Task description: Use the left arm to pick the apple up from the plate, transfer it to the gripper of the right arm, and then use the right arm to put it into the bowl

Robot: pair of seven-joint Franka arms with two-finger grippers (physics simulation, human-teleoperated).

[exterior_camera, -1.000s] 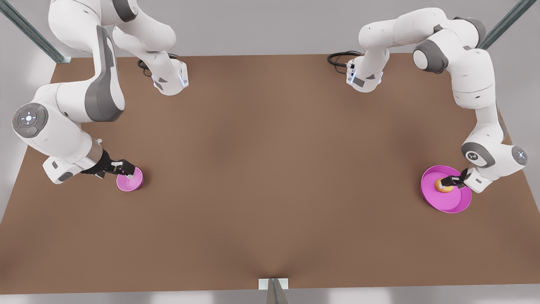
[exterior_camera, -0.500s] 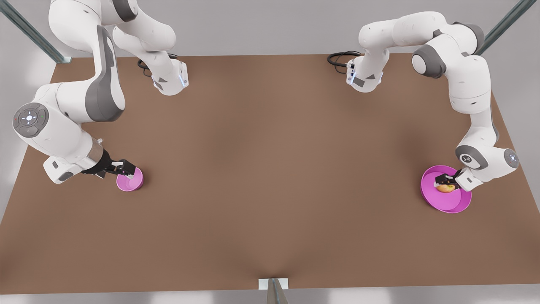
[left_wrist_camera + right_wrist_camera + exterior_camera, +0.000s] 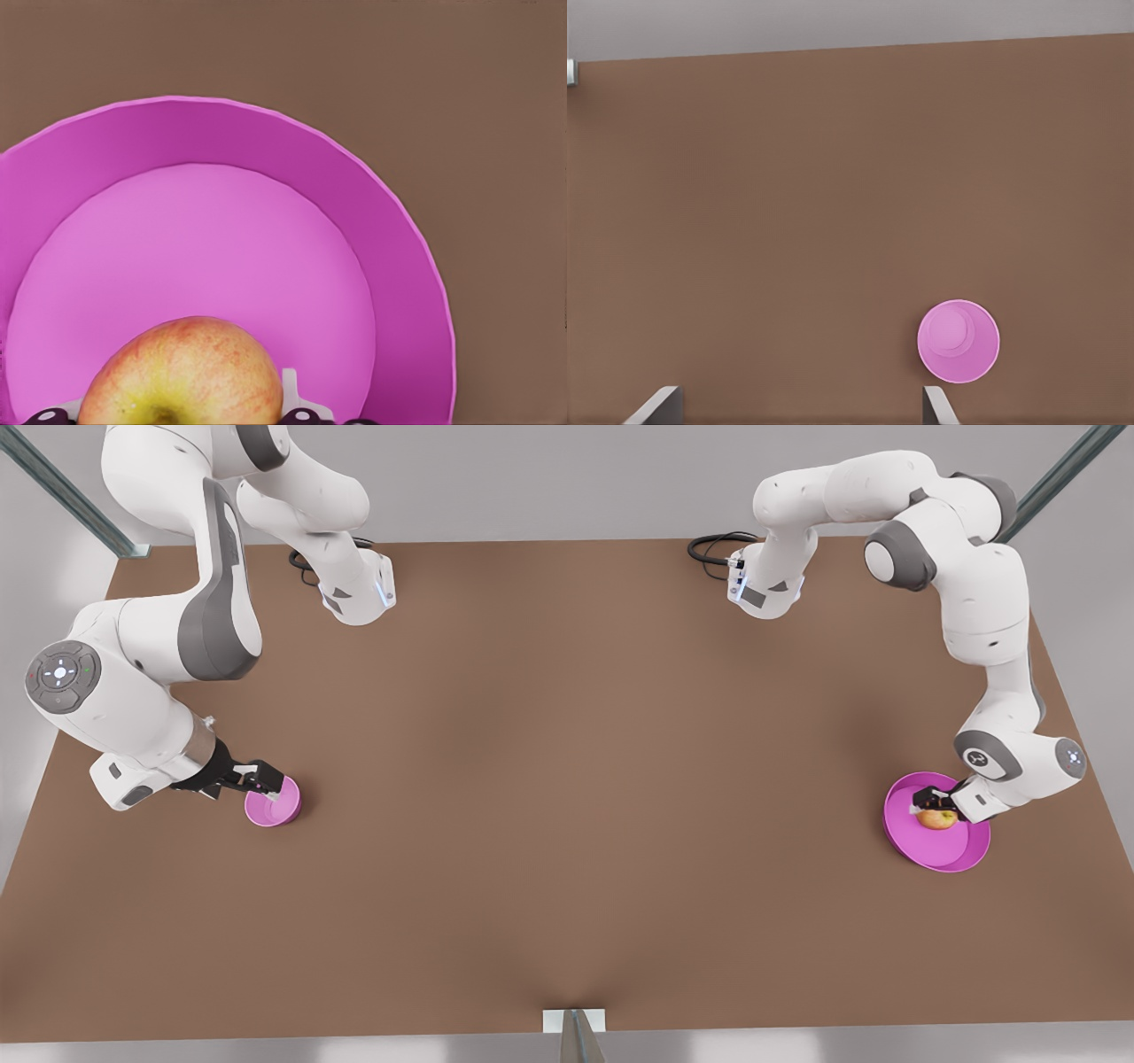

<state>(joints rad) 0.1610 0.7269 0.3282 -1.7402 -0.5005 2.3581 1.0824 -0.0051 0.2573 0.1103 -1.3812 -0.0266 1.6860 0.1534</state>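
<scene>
None of the transfer is done: the apple (image 3: 936, 818) rests on the plate (image 3: 904, 837), flanked by the left gripper (image 3: 932, 804), grasp unclear; the right gripper (image 3: 266, 787), fingers spread, is parked beside the bowl (image 3: 266, 810).

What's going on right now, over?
Left gripper down at the apple on the plate, fingers either side. Right gripper open, waiting by the bowl. Table between them unobstructed.

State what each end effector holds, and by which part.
Left end effector: fingers flank the apple on the plate; grip cannot be told. Right end effector, open, holds nothing.
</scene>
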